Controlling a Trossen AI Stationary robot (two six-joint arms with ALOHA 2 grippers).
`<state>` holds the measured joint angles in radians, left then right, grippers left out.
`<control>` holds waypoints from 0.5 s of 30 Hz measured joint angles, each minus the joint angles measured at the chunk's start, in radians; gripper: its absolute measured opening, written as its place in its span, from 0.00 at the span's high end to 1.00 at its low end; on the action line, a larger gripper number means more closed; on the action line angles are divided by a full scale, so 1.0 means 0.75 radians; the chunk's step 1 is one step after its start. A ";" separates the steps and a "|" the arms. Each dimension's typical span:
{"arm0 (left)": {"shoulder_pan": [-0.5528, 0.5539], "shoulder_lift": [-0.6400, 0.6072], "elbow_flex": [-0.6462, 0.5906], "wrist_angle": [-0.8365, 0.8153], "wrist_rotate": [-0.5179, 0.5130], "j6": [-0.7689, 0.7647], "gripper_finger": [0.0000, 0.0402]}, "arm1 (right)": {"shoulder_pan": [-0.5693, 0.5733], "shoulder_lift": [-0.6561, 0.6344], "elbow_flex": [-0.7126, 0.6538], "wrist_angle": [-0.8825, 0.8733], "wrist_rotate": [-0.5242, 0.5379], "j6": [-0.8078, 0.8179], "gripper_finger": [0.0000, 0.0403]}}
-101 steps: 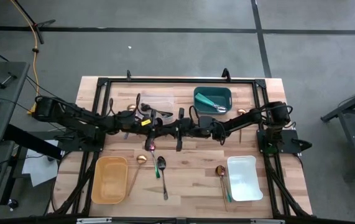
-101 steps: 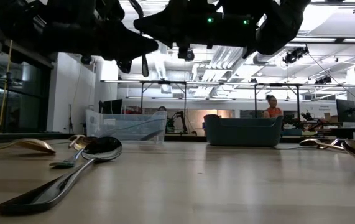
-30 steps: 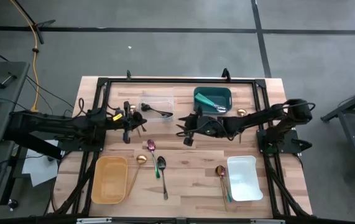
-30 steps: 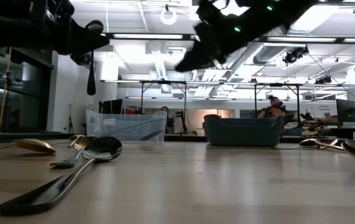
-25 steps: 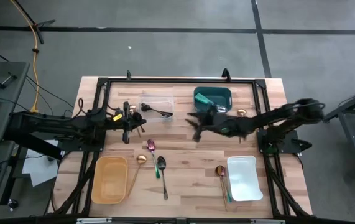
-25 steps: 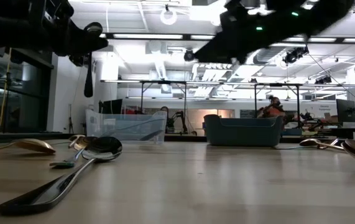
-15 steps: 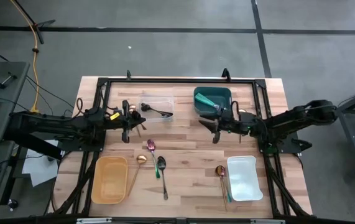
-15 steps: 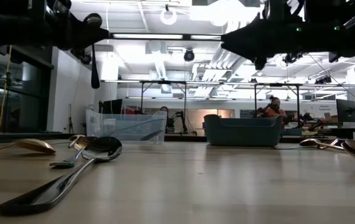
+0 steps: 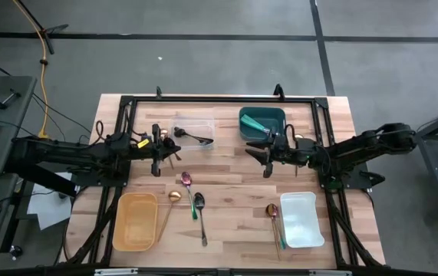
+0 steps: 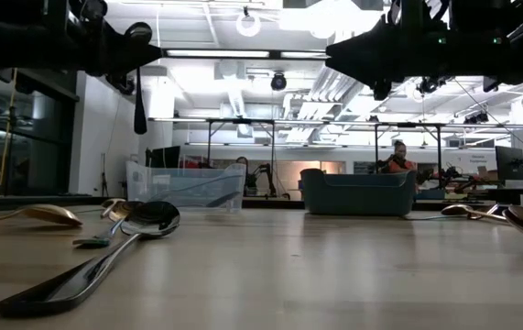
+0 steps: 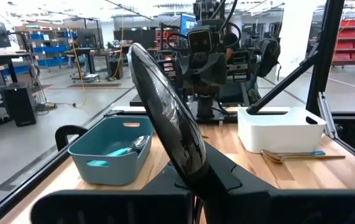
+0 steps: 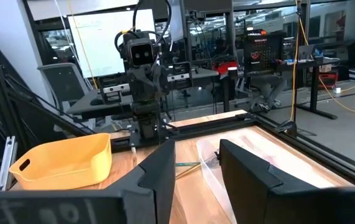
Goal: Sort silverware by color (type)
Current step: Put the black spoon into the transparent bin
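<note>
My left jaws [image 9: 157, 150] hang above the counter [image 9: 234, 207], beside the clear container [image 9: 194, 132], clamped on a black spoon [image 11: 165, 124]; in the left wrist view its bowl stands up between my fingers. My right jaws [image 9: 265, 157] hover just in front of the teal container [image 9: 261, 121], fingers apart and holding nothing.

The clear container has one black utensil [image 9: 197, 139] in it. The teal container has teal-handled pieces [image 9: 261, 126] inside. The yellow container [image 9: 135, 221] sits at the near left and the white container [image 9: 301, 219] at the near right.

Loose on the counter between the two near containers: a pink-purple spoon [image 9: 186, 181], a gold spoon [image 9: 170, 204], a black spoon [image 9: 200, 212]. By the white container lie a coppery spoon [image 9: 273, 215] and a teal handle [image 9: 281, 234]. A gold piece [image 9: 298, 139] lies just right of the teal container.

A person [image 10: 398, 157] sits in the room behind.
</note>
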<state>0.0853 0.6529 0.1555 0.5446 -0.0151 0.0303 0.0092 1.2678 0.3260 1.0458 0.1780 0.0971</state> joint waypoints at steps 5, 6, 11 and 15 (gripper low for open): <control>-0.001 0.014 0.000 0.026 -0.076 -0.004 1.00 | 0.000 0.000 0.000 0.013 0.004 0.000 0.70; -0.001 0.027 0.000 0.042 -0.107 -0.003 1.00 | 0.000 0.000 0.000 0.019 0.013 0.000 0.70; 0.066 0.162 0.137 -0.014 -0.177 0.118 1.00 | -0.004 0.000 0.000 0.040 0.032 -0.002 0.70; 0.197 0.340 0.387 -0.285 -0.145 0.253 1.00 | -0.003 0.000 0.000 0.039 0.033 -0.001 0.70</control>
<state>0.2327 0.9081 0.4454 0.3311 -0.1236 0.2198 0.0067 1.2679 0.3260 1.0748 0.2028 0.0964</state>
